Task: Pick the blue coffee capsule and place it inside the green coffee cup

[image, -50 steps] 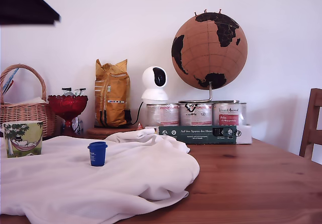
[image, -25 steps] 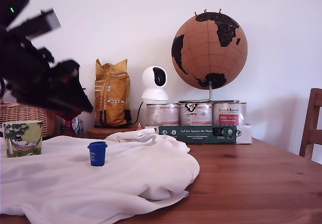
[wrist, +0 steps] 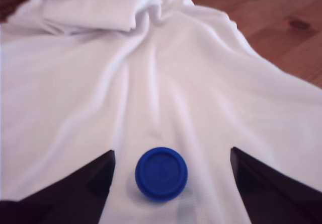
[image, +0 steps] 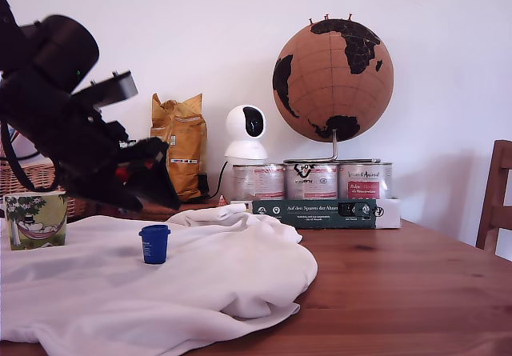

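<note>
On the white cloth [image: 200,276], the blue coffee capsule [image: 154,244] is standing free; the blurred gripper [wrist: 171,166] is hovering spread above it, hiding the basket; the green coffee cup [image: 36,220] is sitting wholly in view.

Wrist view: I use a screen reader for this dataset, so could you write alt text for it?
A blue coffee capsule sits wide rim up on a rumpled white cloth, between the two dark fingers of the open end effector, which does not touch it. Bare wooden table shows at one corner.
</note>
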